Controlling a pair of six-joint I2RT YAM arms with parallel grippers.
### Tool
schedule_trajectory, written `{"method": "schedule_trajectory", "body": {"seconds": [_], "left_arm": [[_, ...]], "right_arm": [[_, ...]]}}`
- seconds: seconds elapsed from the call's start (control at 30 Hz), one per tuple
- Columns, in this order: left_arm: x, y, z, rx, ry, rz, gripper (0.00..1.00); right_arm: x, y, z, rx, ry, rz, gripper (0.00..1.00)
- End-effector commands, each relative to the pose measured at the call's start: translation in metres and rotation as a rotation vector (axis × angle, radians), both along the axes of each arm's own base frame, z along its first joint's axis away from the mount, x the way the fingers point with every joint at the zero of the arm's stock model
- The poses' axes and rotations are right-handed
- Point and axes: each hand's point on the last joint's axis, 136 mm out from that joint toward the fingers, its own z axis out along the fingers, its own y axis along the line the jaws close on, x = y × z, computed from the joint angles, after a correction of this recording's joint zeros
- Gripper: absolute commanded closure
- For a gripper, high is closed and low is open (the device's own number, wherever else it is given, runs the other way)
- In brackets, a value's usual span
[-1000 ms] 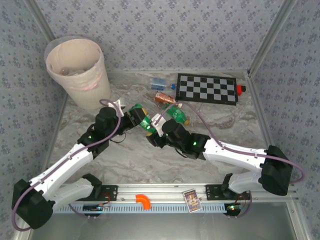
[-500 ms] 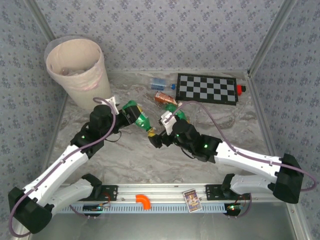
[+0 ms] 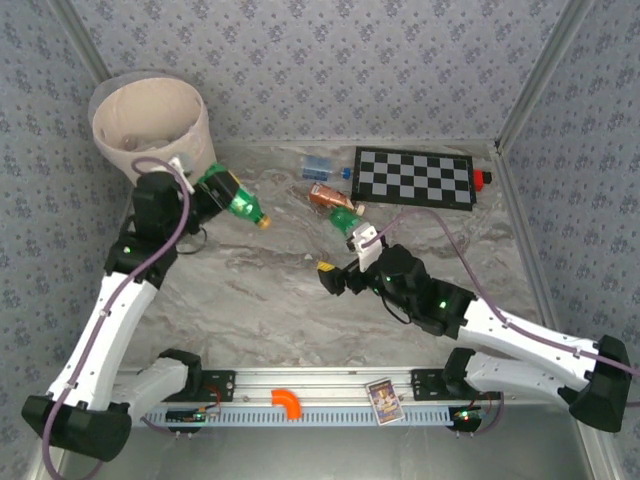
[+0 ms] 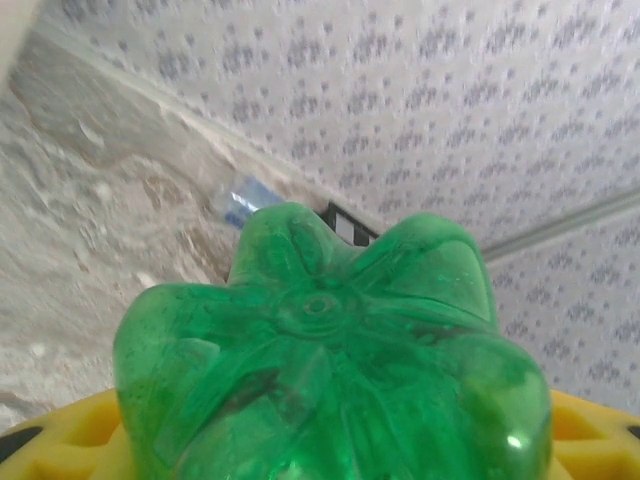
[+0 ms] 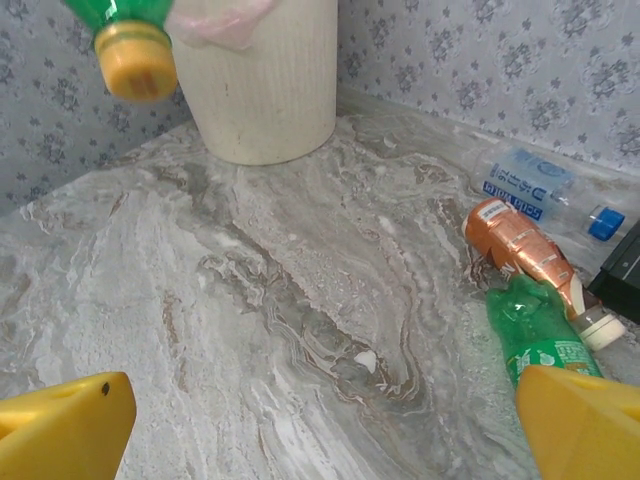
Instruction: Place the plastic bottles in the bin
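Observation:
My left gripper (image 3: 215, 190) is shut on a green plastic bottle (image 3: 234, 198) and holds it in the air just right of the bin (image 3: 150, 120), yellow cap (image 3: 263, 222) pointing away from the bin. In the left wrist view the bottle's base (image 4: 330, 350) sits between my yellow fingers (image 4: 60, 440). My right gripper (image 3: 343, 255) is open over the table's middle with nothing in it. A clear bottle (image 5: 535, 185), an orange bottle (image 5: 520, 245) and a green bottle (image 5: 540, 335) lie on the table ahead of its right side.
A black-and-white checkerboard (image 3: 415, 177) lies at the back right with a small red object (image 3: 480, 179) at its end. Patterned walls close the table on three sides. Bare marble (image 5: 300, 300) lies between my right gripper (image 5: 325, 430) and the bin (image 5: 265, 80).
My right gripper opened off the green bottle and drew back to the right. My left arm carried the bottle up and left, toward the bin.

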Motion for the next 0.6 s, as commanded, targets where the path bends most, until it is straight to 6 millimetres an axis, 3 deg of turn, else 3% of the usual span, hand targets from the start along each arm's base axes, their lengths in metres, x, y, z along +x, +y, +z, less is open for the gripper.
{"method": "schedule_trajectory", "body": {"seconds": [0.0, 0.33, 0.57], "left_arm": [[0.006, 0.019, 0.023, 0.005, 0.002, 0.011, 0.50], [0.062, 0.094, 0.079, -0.040, -0.022, 0.275, 0.48], [0.102, 0.150, 0.098, -0.174, -0.072, 0.453, 0.48]], "right_arm": [[0.000, -0.009, 0.008, 0.053, -0.013, -0.021, 0.00], [-0.008, -0.018, 0.024, 0.105, -0.047, 0.001, 0.01], [-0.013, -0.021, 0.027, 0.119, -0.046, 0.015, 0.00]]}}
